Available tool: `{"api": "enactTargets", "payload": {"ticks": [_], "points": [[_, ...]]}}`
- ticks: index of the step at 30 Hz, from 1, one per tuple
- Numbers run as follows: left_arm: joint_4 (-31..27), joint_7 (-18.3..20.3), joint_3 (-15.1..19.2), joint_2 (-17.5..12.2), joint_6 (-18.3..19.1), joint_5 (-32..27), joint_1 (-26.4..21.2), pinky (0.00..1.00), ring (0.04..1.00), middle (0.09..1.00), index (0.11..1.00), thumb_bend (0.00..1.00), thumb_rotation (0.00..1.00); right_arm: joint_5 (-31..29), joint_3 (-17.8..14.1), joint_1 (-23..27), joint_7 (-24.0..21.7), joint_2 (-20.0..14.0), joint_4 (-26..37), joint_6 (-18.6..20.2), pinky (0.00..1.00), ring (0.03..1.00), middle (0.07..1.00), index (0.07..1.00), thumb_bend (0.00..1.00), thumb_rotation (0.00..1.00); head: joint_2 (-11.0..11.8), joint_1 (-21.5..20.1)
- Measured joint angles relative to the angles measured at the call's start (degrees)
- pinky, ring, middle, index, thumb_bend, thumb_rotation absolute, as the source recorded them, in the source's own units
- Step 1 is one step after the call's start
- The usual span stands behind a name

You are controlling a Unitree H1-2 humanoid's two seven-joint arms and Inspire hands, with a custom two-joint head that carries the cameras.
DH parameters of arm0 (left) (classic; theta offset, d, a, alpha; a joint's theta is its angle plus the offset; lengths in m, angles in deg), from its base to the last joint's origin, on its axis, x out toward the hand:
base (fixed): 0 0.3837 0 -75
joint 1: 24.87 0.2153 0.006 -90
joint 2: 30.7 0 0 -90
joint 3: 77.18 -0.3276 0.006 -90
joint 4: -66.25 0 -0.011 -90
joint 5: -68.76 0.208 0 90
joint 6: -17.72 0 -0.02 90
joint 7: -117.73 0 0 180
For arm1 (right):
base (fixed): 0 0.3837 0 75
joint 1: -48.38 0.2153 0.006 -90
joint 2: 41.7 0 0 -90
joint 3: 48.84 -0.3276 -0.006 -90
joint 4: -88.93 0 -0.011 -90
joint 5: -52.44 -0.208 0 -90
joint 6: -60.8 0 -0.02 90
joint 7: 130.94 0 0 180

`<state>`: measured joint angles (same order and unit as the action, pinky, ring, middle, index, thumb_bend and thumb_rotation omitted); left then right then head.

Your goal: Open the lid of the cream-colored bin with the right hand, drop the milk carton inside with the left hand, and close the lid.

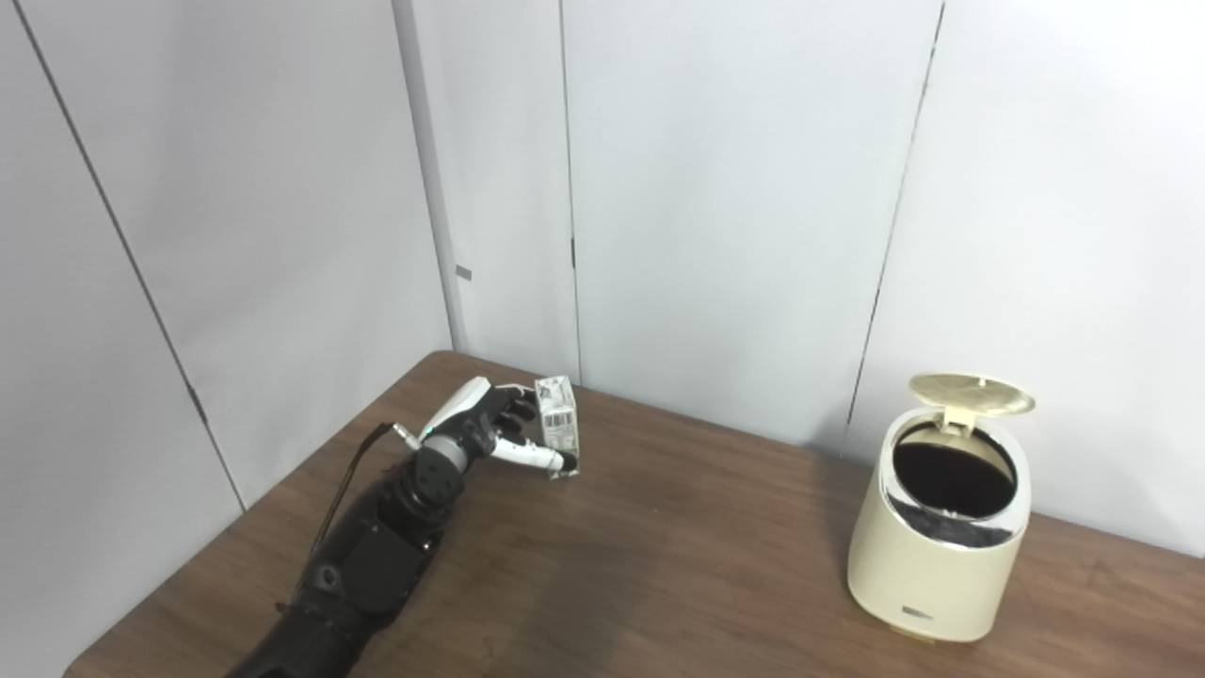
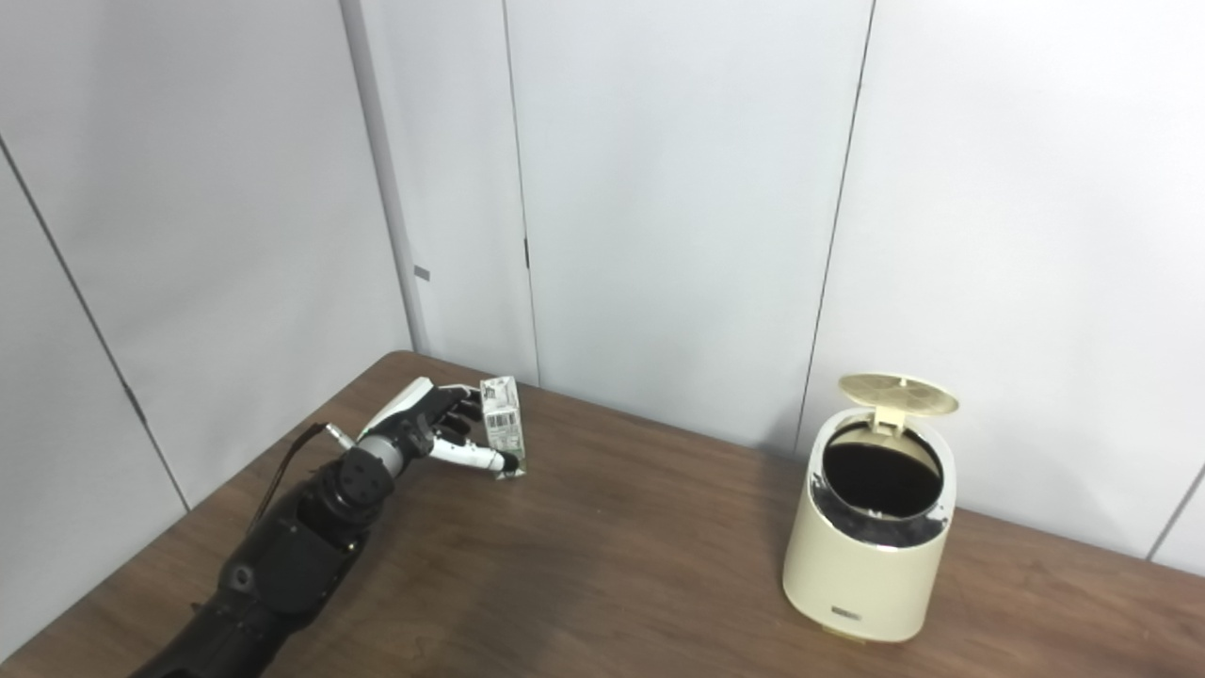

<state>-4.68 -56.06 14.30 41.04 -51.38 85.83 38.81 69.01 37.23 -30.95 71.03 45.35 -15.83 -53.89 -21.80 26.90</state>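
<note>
The left hand (image 1: 485,428) is reaching for the milk carton (image 1: 557,424), which is standing upright on the wooden table (image 1: 659,556), far to the left of the cream-colored bin (image 1: 937,546). The bin's lid (image 1: 972,394) is standing flipped up (dark interior showing), and the carton is sitting just beyond the palm.

Only one arm (image 1: 348,574) shows, entering from the lower left of the frame. It is bulky and glossy black, built of rounded segments, with a round grey joint disc at the wrist. A thin dark cable (image 1: 344,494) loops along its outer side. The robot hand (image 1: 485,428) has a white back shell, black fingers and a white thumb.
</note>
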Motion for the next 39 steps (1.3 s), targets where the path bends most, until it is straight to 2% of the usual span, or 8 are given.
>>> {"api": "enactTargets", "payload": {"ticks": [7, 19, 22, 26, 27, 28, 31, 39], "points": [[1.5, -1.8, 0.5, 1.4, -1.8, -0.1, -0.4, 0.72, 0.785, 0.801, 0.847, 0.94, 0.24, -0.1, -0.1, 0.0, -0.5, 0.0, 0.0, 0.0, 0.4, 0.57, 0.622, 0.593, 0.66, 0.93, -0.1, -0.3], [5.0, -3.5, 1.7, 3.0, -4.8, -2.0, -2.0, 0.69, 0.782, 0.817, 0.872, 0.88, 0.18, 0.7, -0.5, -0.4, -1.4, 0.3, 0.9, 0.2, 0.39, 0.566, 0.621, 0.586, 0.61, 0.9, -0.3, -1.0], [6.5, -4.0, 1.7, 3.0, -6.3, -2.0, -2.5, 0.64, 0.734, 0.775, 0.82, 0.85, 0.15, 0.7, -0.7, -0.7, -1.7, 0.3, 1.4, 0.3, 0.39, 0.576, 0.635, 0.593, 0.64, 0.92, -0.4, -1.3], [8.3, -6.4, 2.3, 3.5, -7.4, -2.0, -3.4, 0.56, 0.642, 0.676, 0.726, 0.75, 0.02, 0.7, -0.8, -1.6, -2.6, 0.4, 2.7, 1.2, 0.39, 0.569, 0.632, 0.595, 0.66, 0.92, -0.6, -1.6], [9.1, -8.0, 2.6, 4.0, -7.7, -1.7, -3.8, 0.52, 0.602, 0.636, 0.68, 0.72, 0.01, 0.7, -0.9, -1.6, -2.6, 0.4, 2.6, 1.2, 0.38, 0.568, 0.631, 0.596, 0.67, 0.92, -0.6, -1.6], [9.5, -9.4, 2.7, 4.3, -8.0, -1.5, -4.0, 0.47, 0.563, 0.548, 0.574, 0.6, 0.0, 0.7, -1.0, -1.6, -2.6, 0.5, 2.7, 1.3, 0.38, 0.566, 0.631, 0.598, 0.68, 0.93, -0.6, -1.6], [11.4, -13.9, 2.5, 5.4, -9.1, 0.2, -4.6, 0.45, 0.547, 0.54, 0.472, 0.52, 0.0, 0.7, -1.0, -1.6, -3.0, 0.5, 2.7, 1.3, 0.38, 0.569, 0.63, 0.603, 0.69, 0.93, -0.6, -1.7], [12.8, -17.7, 2.3, 5.7, -10.5, 1.4, -4.5, 0.47, 0.554, 0.52, 0.463, 0.52, 0.0, 0.7, -1.2, -1.8, -3.7, 0.6, 2.9, 1.7, 0.39, 0.576, 0.639, 0.618, 0.7, 0.94, -0.7, -1.7]]}}
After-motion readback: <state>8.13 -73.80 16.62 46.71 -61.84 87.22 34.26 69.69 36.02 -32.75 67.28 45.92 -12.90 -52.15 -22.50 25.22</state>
